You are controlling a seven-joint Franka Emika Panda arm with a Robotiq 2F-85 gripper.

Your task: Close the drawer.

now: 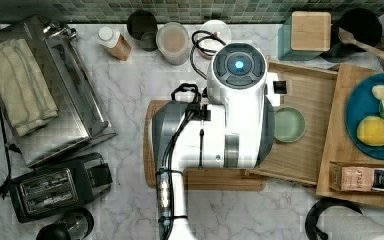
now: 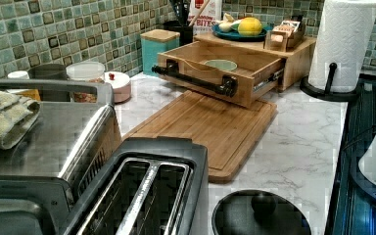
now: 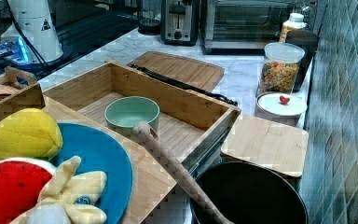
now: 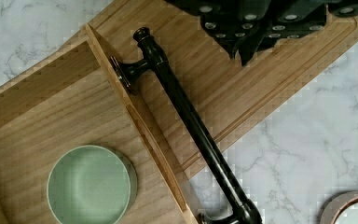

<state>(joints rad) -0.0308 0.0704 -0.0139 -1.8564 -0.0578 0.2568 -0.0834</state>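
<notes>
Bamboo drawer [image 2: 245, 73] standing pulled out over the cutting board [image 2: 200, 127], green bowl [image 3: 132, 113] sitting inside, gripper [image 4: 251, 35] hovering above the black handle [image 4: 191, 123], jaws shut.

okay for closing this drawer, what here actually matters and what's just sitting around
Matters: the drawer, pulled open; its black bar handle; the gripper above the cutting board.
Sitting around: green bowl inside the drawer, toaster, paper towel roll, blue plate.
</notes>
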